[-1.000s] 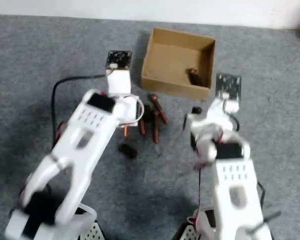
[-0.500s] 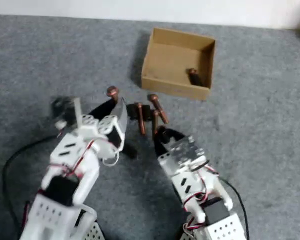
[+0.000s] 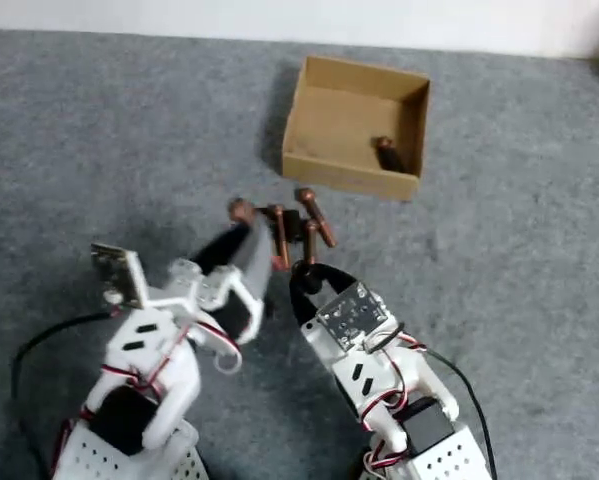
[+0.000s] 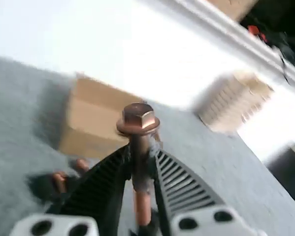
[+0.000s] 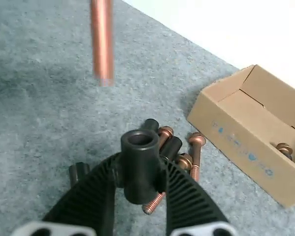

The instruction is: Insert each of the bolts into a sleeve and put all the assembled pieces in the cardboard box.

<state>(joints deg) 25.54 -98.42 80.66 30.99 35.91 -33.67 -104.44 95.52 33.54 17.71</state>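
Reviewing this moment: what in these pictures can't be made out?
- High view: how many loose bolts lie before the cardboard box; they overlap and an arm covers some.
- Right wrist view: the held bolt's head, cut off by the edge.
- Right wrist view: the piece in the box, half hidden by its wall and the edge.
- Left wrist view: the held bolt's lower end, hidden between the fingers of the left gripper.

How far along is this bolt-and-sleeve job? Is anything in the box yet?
Done: one piece, seemingly assembled, lies in the cardboard box.
In hand: the left gripper holds a copper bolt and the right gripper holds a black sleeve. The two are not yet joined.
Left: several loose bolts and a few sleeves lie on the carpet in front of the box.
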